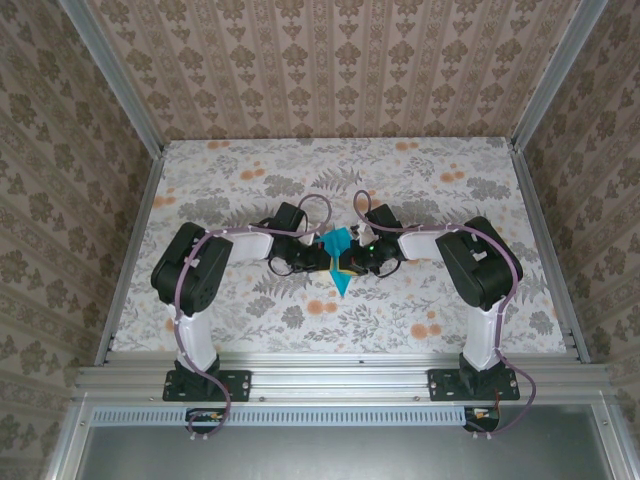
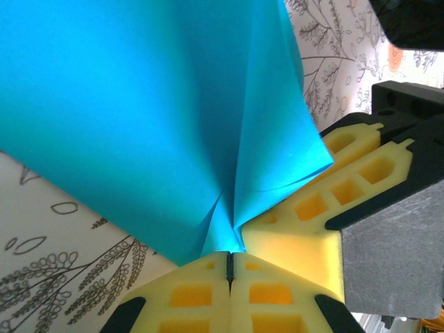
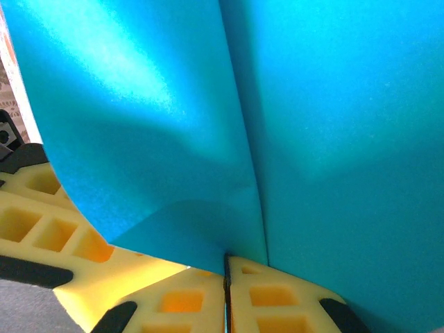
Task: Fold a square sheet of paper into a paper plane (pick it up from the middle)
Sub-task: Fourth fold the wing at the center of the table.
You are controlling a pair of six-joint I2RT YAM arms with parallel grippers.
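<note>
Yellow gridded pads [image 2: 187, 295] of the left gripper [image 2: 229, 267] sit closest to the left wrist lens, pressed tight together with a pinched fold of the teal-blue sheet of paper [image 2: 139, 104] caught in their seam. The right gripper [image 3: 226, 272] is likewise clamped on the same sheet, its pads [image 3: 277, 298] meeting on a crease from which two smooth panels fan upward. From above, both grippers meet at the middle of the table [image 1: 450, 180], which has a white cover printed with grey leaves and orange blossoms. Brown damask wallpaper [image 1: 330, 60] lines the far and side walls, with aluminium posts [image 1: 110, 75] at the corners and side rails [image 1: 135, 250] along the table's edges. The arm bases are bolted to a front rail [image 1: 340, 378]. Bare tabletop lies all around the grip point, well apart from the rails and the far wall, and only the two bent forearms crowd the space on either side. The paper, partly folded, sits between the fingertips. It narrows to a point toward the near edge and widens toward the far wall, so its long axis runs near to far with a slight tilt.
</note>
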